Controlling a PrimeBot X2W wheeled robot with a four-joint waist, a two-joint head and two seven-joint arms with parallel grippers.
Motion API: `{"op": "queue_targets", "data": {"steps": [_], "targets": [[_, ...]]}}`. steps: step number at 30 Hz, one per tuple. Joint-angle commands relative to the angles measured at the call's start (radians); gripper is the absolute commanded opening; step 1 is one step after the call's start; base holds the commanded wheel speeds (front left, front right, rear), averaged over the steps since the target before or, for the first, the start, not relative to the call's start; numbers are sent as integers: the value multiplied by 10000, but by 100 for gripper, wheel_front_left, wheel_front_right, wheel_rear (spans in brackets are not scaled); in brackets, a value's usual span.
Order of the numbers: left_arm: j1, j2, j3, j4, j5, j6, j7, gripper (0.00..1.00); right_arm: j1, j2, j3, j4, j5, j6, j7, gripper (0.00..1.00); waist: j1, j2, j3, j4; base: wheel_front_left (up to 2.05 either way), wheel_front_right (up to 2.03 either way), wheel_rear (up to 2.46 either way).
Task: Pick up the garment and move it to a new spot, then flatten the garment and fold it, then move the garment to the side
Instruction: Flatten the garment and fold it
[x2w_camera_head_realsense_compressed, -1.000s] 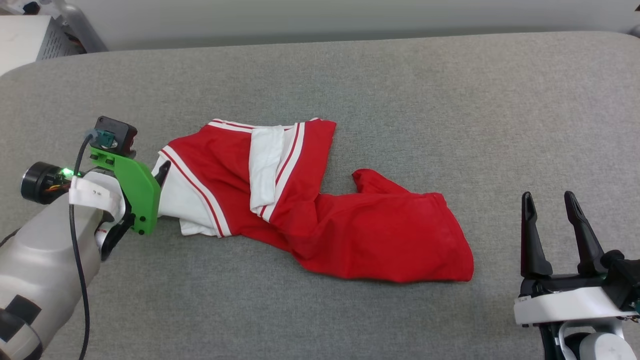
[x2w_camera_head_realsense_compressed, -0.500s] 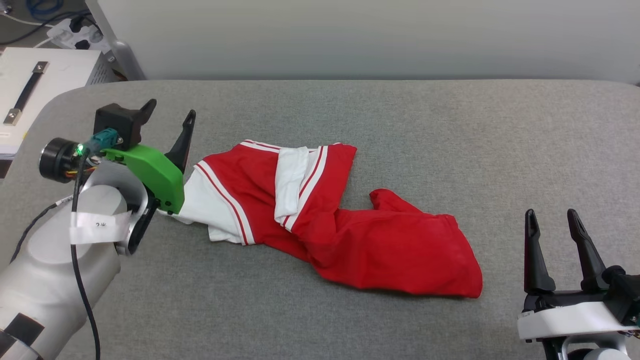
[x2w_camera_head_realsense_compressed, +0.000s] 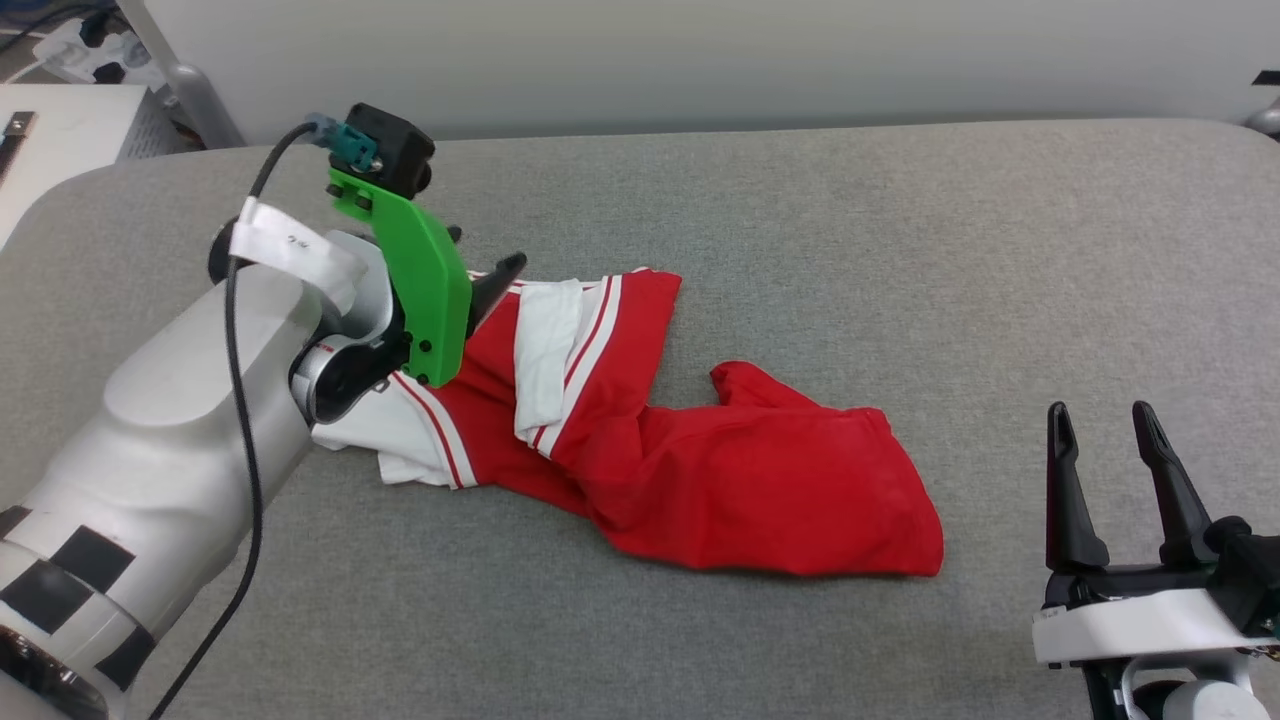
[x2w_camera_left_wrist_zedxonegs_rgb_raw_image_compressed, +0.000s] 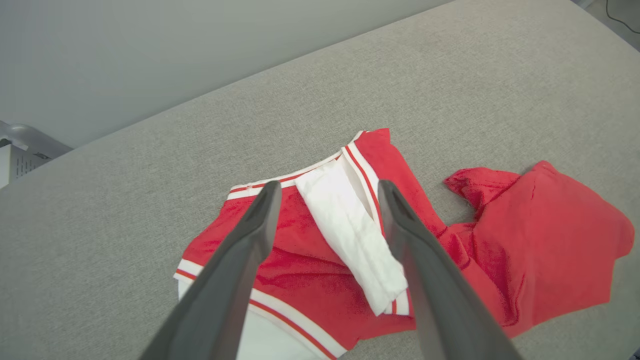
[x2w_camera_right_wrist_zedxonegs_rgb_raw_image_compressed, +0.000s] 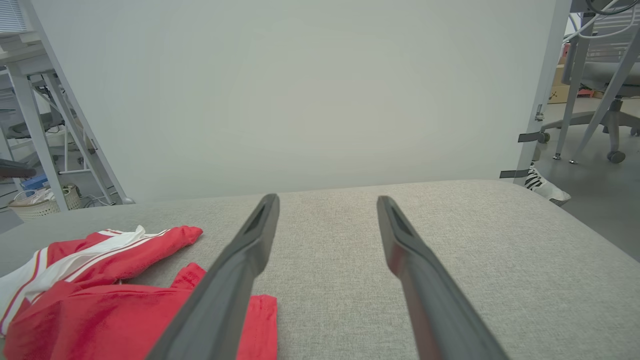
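The garment (x2w_camera_head_realsense_compressed: 700, 470) lies crumpled on the grey padded surface (x2w_camera_head_realsense_compressed: 900, 230), left of its middle, twisted into a long heap: the red body trails to the right, while the striped trim and white cloth bunch at the left end, with one white sleeve (x2w_camera_left_wrist_zedxonegs_rgb_raw_image_compressed: 350, 230) folded across the red. The left gripper (x2w_camera_left_wrist_zedxonegs_rgb_raw_image_compressed: 325, 186) hangs over that bunched end, fingers spread wide with nothing pinched, straddling the folded sleeve from above, probably because the layers there offer a ridge to grasp. The right gripper (x2w_camera_head_realsense_compressed: 1098, 410), likewise spread and empty, sits at the front right, well apart from the hem, likely keeping clear until flattening needs both
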Motion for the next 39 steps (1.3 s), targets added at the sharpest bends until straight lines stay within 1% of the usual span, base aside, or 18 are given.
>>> {"op": "queue_targets", "data": {"steps": [1,5,11,15,19,26,27,28,30,33,39], "targets": [[-208,-124,-151,121,-228,-77,528,100,-205,-8,10,-48,44,-7,-46,100,0,0,302,-276,0,0,0],[-633,-416,-699,469,-505,-162,1903,100,-403,-8,-4,-71,90,-7,-46,100,0,0,660,-513,0,0,0],[-811,-695,-1491,1133,-509,-183,2711,100,-749,-8,31,-85,196,-7,-46,100,0,0,1242,-826,0,0,0],[-688,-691,-2026,1476,-270,-185,2885,100,-953,-8,35,-79,265,-7,-46,100,0,0,1608,-990,0,0,0],[-386,-742,-2270,1791,-170,-186,2938,100,-1142,-8,43,-75,290,-7,-46,100,0,0,1883,-1100,0,0,0],[0,-987,-2419,1983,-173,-187,2490,100,-1300,-8,-17,-32,269,-7,-46,100,0,0,1961,-1087,0,0,0],[-3,-1004,-2429,1906,-170,-187,2353,40,-1291,-8,-35,-22,260,-7,-46,100,0,0,1920,-1059,0,0,0],[-25,-996,-2437,1849,-189,-187,2154,0,-1271,-8,-50,-12,248,-7,-46,100,0,0,1864,-1023,0,0,0],[-91,-938,-2451,1721,-220,-187,1839,0,-1215,-8,-36,6,223,-7,-46,100,0,0,1712,-961,0,0,0],[-292,-759,-2460,1564,-170,-187,1084,0,-1102,-8,2,40,202,-7,-46,100,0,0,1442,-901,0,0,0],[-766,-200,-2475,805,-10,-187,-229,0,-809,-8,-36,66,199,-7,-46,100,0,0,988,-800,0,0,0]]}}
